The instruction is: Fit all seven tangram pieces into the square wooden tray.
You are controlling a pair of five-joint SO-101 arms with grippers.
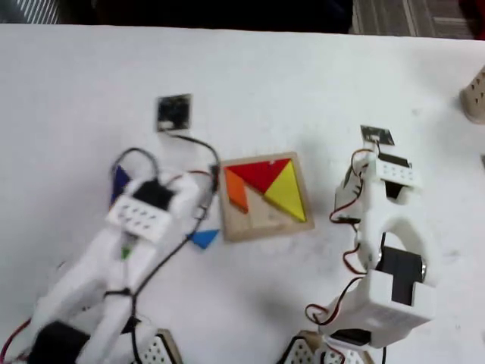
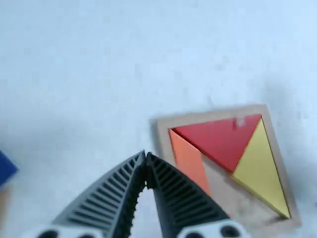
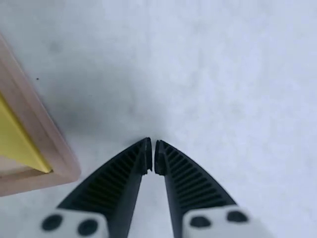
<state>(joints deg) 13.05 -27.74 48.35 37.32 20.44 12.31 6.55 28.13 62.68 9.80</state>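
Square wooden tray (image 1: 256, 220) mid-table: red triangle (image 1: 260, 173) far, yellow triangle (image 1: 288, 193) right, orange piece (image 1: 236, 189) left, near part bare. Small light-blue triangle (image 1: 203, 239) on table just off tray's near-left corner, long edge left-right, beside left arm. Right arm well apart, right of tray, so left arm better placed. Left gripper (image 2: 146, 166) pinched closed, empty. Right gripper (image 3: 152, 156) tips all but touching, empty, near tray's yellow corner. High view places triangle. Left wrist view gives tray gap close up.

Tray (image 1: 261, 222) holds red triangle (image 1: 261, 173), yellow triangle (image 1: 289, 194) and orange piece (image 1: 236, 189); light-blue triangle (image 1: 203, 238) lies just beside it.
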